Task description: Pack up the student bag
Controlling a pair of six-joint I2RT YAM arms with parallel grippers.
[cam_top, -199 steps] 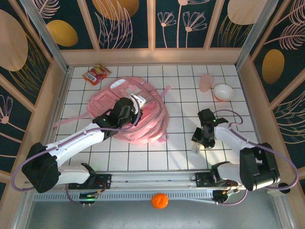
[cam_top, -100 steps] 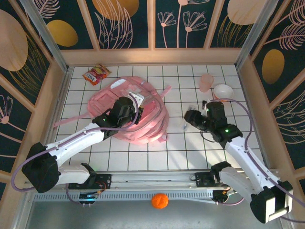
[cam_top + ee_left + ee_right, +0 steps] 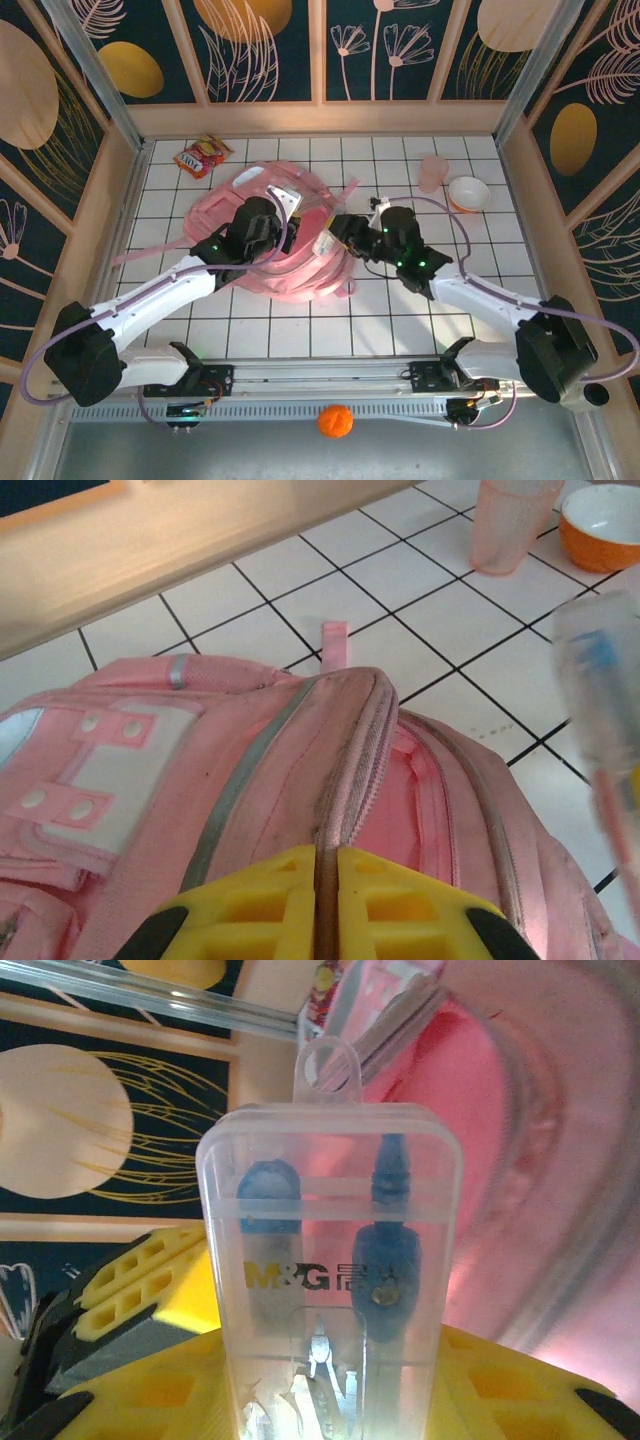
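The student bag (image 3: 300, 278), a big pale-pink backpack, lies at the table's centre-left. My left gripper (image 3: 285, 224) is shut on the zip edge of its opening, and in the left wrist view the yellow fingers (image 3: 327, 865) pinch that pink seam of the bag (image 3: 250, 770). My right gripper (image 3: 347, 231) is shut on a clear plastic compass case (image 3: 330, 1240) and holds it upright against the pink bag (image 3: 560, 1160), at the mouth of the opening. The case (image 3: 325, 243) sits just right of the left gripper, and it is a blur at the right edge of the left wrist view (image 3: 600, 670).
A red snack packet (image 3: 202, 156) lies at the back left. A pink cup (image 3: 432, 173) and an orange-rimmed bowl (image 3: 468, 193) stand at the back right. An orange ball (image 3: 335, 421) rests below the front rail. Wooden walls ring the tiled table.
My right arm has swung from the right side of the table leftward to the bag's opening, carrying the clear case. The left gripper has kept its hold on the zip edge.
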